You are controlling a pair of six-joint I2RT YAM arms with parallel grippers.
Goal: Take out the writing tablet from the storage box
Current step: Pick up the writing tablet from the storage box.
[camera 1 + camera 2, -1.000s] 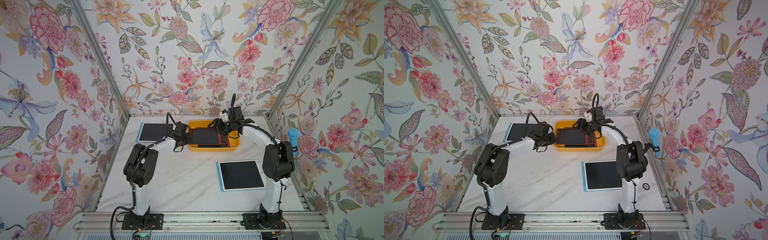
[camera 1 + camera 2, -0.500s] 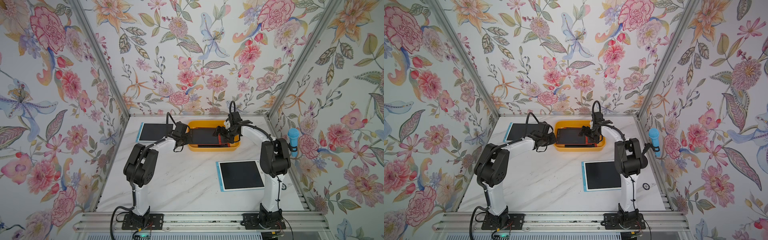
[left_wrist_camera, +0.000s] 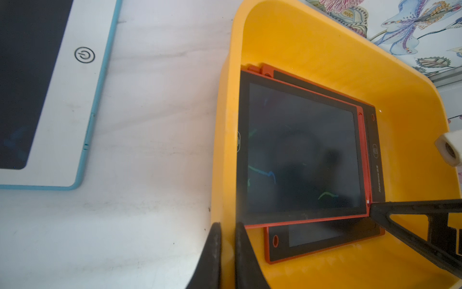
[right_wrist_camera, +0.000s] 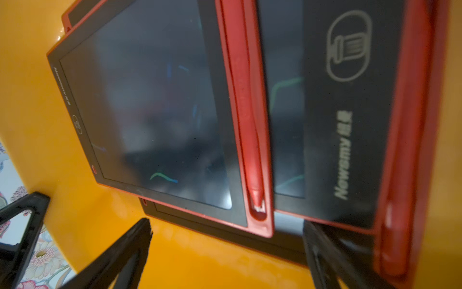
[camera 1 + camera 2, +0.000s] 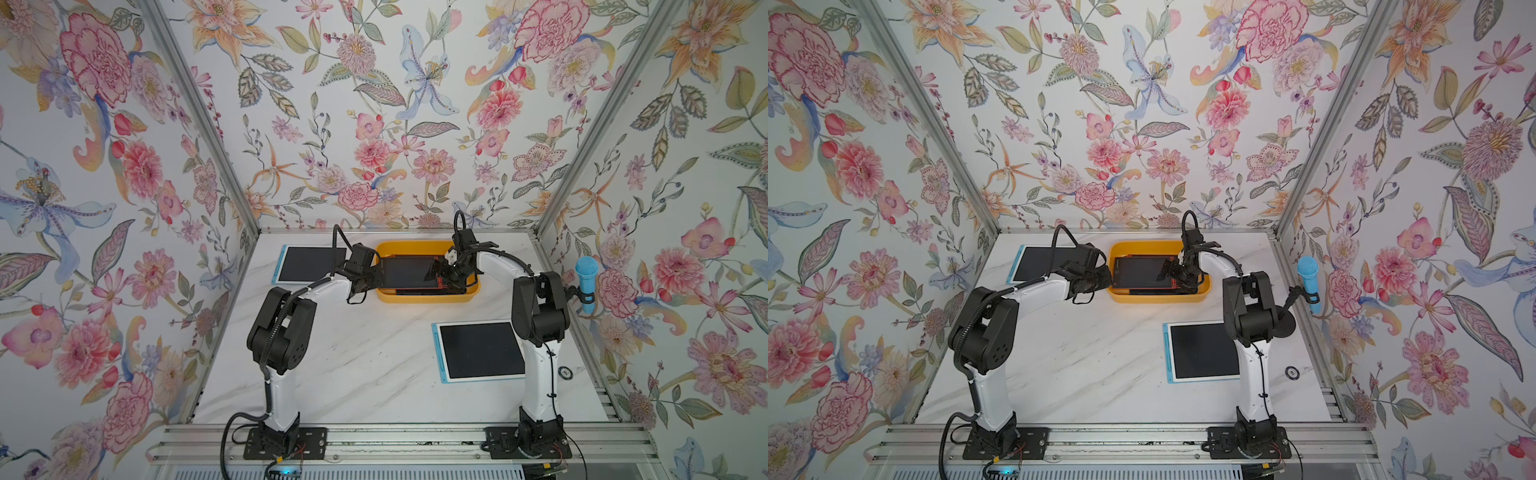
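**Left hand [image 3: 226, 231] pins the storage box [image 5: 428, 297]; right hand [image 5: 441, 274] drops in, spread wide**

The left hand is clamped on the box's 9 o'clock wall, one finger outside the rim and one inside, as the left wrist view shows. The box sits at 12 o'clock on the bench [image 5: 365, 365]. The red-framed writing tablet [image 5: 409, 272] lies inside it on top of at least one more of its kind; how many lie beneath cannot be told.

At the box's 3 o'clock end the right hand has just come down within the walls, its jaws well apart. In the right wrist view a corner of the top tablet lies between them, not yet gripped. The reach looks finished and the grasp looks next. The jaws would close on that short edge, beside the red stylus [image 4: 250, 125] in its slot, and lift while the left hand keeps the box from sliding.

A second ago the right hand hung higher, over the box's 1 o'clock corner, and half a second ago it was partway down. The left hand and the box have not shifted. Two blue-framed tablets, at 10 o'clock [image 5: 311, 264] and 4 o'clock [image 5: 480, 351] on the bench, lie as before. No tablet has left the box in that second.
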